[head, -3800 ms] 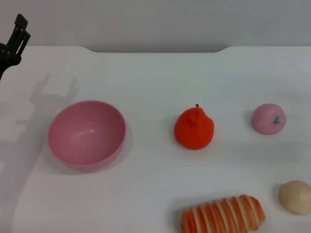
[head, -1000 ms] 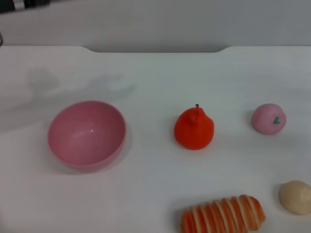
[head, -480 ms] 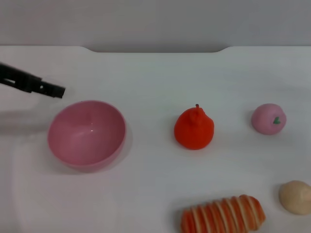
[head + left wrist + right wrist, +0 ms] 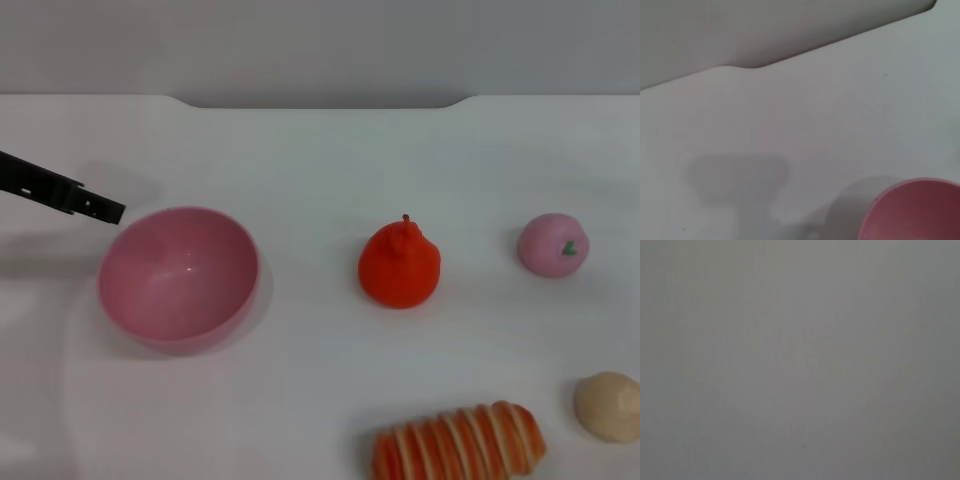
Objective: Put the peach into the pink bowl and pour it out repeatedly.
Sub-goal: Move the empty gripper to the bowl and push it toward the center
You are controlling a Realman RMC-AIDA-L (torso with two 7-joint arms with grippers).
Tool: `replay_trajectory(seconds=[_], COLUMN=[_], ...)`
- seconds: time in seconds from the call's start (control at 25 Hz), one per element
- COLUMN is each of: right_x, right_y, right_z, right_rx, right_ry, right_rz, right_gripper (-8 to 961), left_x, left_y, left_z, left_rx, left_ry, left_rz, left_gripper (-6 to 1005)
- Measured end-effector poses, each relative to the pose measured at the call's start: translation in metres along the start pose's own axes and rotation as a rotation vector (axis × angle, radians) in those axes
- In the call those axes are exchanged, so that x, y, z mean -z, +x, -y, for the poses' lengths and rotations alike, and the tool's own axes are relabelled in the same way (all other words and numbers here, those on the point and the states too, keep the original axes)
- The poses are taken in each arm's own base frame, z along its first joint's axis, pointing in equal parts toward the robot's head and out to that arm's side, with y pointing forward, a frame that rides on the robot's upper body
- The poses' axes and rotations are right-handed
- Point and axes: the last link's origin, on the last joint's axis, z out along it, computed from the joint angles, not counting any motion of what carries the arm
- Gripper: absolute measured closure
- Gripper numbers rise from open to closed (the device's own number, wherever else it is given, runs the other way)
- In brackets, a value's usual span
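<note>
Presently, left to right: I am bringing the left gripper (image 4: 105,210) in at the far-left rim of the glossy pink plastic hemispherical bowl (image 4: 178,276); whether its fingers are apart or together I cannot tell. The small pale pink round toy peach (image 4: 552,244) is lying well apart, far right. I am favouring a grip on the rim, keeping the bowl upright.

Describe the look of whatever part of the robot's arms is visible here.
Only the left gripper shows, in the head view: a thin, straight, black bar with small pale marks along its side and a squared-off tip. No cables or labels can be made out. The right arm appears in none of the views.
</note>
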Motion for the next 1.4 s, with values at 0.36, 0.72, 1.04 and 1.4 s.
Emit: replay_trajectory(seconds=[0.36,0.72,1.04,1.4], right_x=[0.001,0.001,-0.001,-0.002], right_y=[0.0,0.002,0.002,0.001], right_z=[0.001,-0.006,-0.014,-0.016], right_rx=[0.002,0.014,0.022,0.023], right_ry=[-0.001,-0.039,-0.076,-0.084], right_rz=[-0.001,-0.01,-0.012,-0.009], right_gripper=[518,518,519,519], left_x=[-0.015,-0.036,-0.046,-0.056], left_y=[-0.001,-0.008,-0.01,-0.013], left_z=[-0.01,-0.007,-0.002,-0.004], left_rx=[0.016,0.048,0.048,0.046], left_ry=[-0.033,-0.036,0.0,-0.002], left_rz=[0.012,0.038,0.056,0.079], left_gripper=[232,234,235,237])
